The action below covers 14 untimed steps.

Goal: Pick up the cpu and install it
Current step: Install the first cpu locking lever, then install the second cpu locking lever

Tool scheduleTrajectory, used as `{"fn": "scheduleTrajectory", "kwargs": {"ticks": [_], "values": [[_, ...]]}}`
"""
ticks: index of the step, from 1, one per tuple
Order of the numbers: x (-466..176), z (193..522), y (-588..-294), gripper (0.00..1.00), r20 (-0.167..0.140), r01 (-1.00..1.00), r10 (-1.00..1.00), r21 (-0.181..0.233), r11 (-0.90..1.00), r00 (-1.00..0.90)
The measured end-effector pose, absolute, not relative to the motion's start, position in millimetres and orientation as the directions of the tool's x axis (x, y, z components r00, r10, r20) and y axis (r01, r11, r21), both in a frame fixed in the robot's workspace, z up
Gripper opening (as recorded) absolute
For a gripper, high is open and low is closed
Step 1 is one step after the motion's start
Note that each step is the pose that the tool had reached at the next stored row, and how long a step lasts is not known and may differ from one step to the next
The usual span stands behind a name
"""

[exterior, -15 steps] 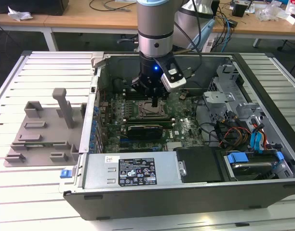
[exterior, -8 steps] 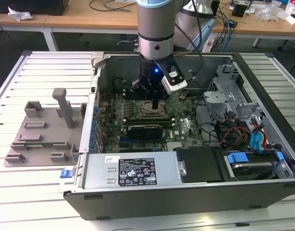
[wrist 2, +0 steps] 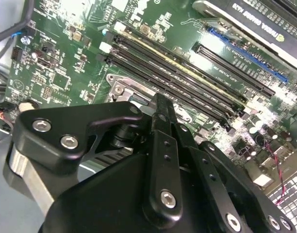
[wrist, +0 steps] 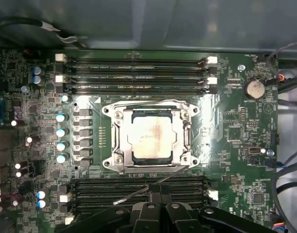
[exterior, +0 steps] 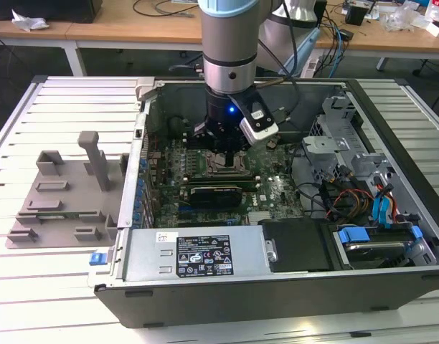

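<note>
The cpu [wrist: 151, 141], a small flat square chip with a silvery-gray metal top, lies squarely inside the silver metal socket frame [wrist: 118, 141] on the green motherboard [wrist: 231, 126], directly below the hand and just ahead of its black linkage in the first wrist view. It looks seated level, with the frame's rim showing on all four sides; a thin wire lever [wrist: 153, 187] runs slantwise from the frame's near edge toward the hand, so the socket may not be latched yet, though that is hard to judge from here. Black memory slots [wrist: 139, 73] flank the socket on the far side and the near side of the hand.

The hand [exterior: 223, 143] hangs low inside the open black computer case [exterior: 392, 115], over the socket. Its fingers are closed at the end of the black linkage [wrist 2: 163, 160]. Nothing appears to be carried.

By my reading the placing step is finished or nearly so, and the work now calls for pushing the wire lever down to latch the socket. Off beside the case, a gray plastic fixture tray [exterior: 62, 193] sits on the white slatted desk [exterior: 33, 287].
</note>
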State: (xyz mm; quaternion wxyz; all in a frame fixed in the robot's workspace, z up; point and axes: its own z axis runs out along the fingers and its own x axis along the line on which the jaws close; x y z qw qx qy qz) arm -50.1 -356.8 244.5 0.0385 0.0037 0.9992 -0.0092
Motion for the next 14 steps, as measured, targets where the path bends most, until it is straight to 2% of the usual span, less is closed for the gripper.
{"fn": "scheduleTrajectory", "kwargs": {"ticks": [11, 12, 14], "values": [[-58.1, 238.2, -356.7, 0.11, -0.076, -0.001, -0.002, -0.018, 1.000, -0.997], [-57.9, 237.9, -356.8, 0.11, -0.056, -0.001, -0.002, -0.016, 1.000, -0.998], [-57.9, 238.0, -356.9, 0.11, -0.047, -0.002, -0.002, -0.016, 1.000, -0.999]]}}
